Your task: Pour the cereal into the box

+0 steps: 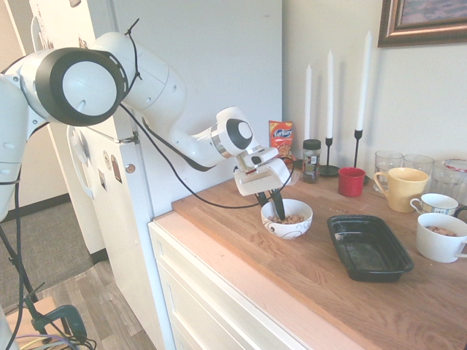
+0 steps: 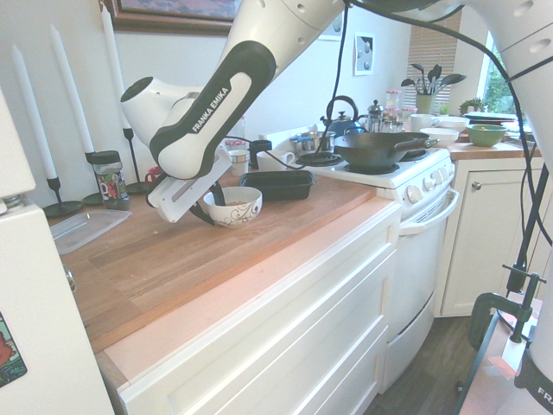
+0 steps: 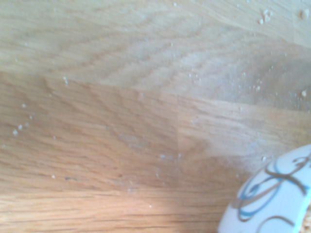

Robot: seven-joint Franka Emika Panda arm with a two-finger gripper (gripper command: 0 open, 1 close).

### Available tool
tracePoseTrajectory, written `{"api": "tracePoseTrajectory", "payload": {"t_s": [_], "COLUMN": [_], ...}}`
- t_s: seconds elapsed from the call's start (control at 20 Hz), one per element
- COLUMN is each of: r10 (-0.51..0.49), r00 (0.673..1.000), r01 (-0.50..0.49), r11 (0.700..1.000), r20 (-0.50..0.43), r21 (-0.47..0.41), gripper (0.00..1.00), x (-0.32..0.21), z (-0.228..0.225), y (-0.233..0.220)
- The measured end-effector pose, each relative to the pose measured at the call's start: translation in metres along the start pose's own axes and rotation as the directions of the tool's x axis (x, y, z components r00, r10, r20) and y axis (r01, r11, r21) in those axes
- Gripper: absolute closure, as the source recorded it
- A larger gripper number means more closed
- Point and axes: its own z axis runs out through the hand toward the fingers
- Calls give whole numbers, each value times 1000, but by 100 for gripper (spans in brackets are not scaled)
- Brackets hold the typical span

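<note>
A white bowl point(image 1: 288, 222) with blue-brown scrollwork stands on the wooden counter and holds the cereal point(image 1: 290, 218), a small light-brown heap. My gripper point(image 1: 271, 204) reaches down from the left onto the bowl's far-left rim, partly inside the bowl. The second exterior view shows the gripper point(image 2: 212, 203) at the same bowl point(image 2: 233, 207). The box point(image 1: 368, 248), a shallow glossy black tray, lies empty on the counter just right of the bowl. In the second exterior view the box point(image 2: 276, 184) is behind the bowl. A curved piece of the bowl point(image 3: 272, 194) and crumb-dusted wood fill the wrist view.
Behind the box stand a red cup point(image 1: 352, 181), a yellow mug point(image 1: 401, 188), glasses and two white mugs point(image 1: 440, 237). A spice jar point(image 1: 311, 160), snack bag point(image 1: 281, 138) and tall candles point(image 1: 330, 80) line the wall. A clear flat container point(image 2: 82, 229) lies on the counter; a stove with a wok point(image 2: 371, 147) adjoins it.
</note>
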Motion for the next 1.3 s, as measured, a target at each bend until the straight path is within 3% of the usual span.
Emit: {"api": "tracePoseTrajectory", "payload": {"t_s": [0.7, 1.05, 1.3], "r10": [22, 106, 152], "r00": [1000, 994, 980], "r01": [-22, -109, -172], "r11": [1000, 990, 972], "r20": [2, 38, 132], "r21": [5, 90, 161], "gripper": [100, 100, 100], "x": [8, 46, 90], "z": [-2, -49, -66], "y": [7, 22, 44]}}
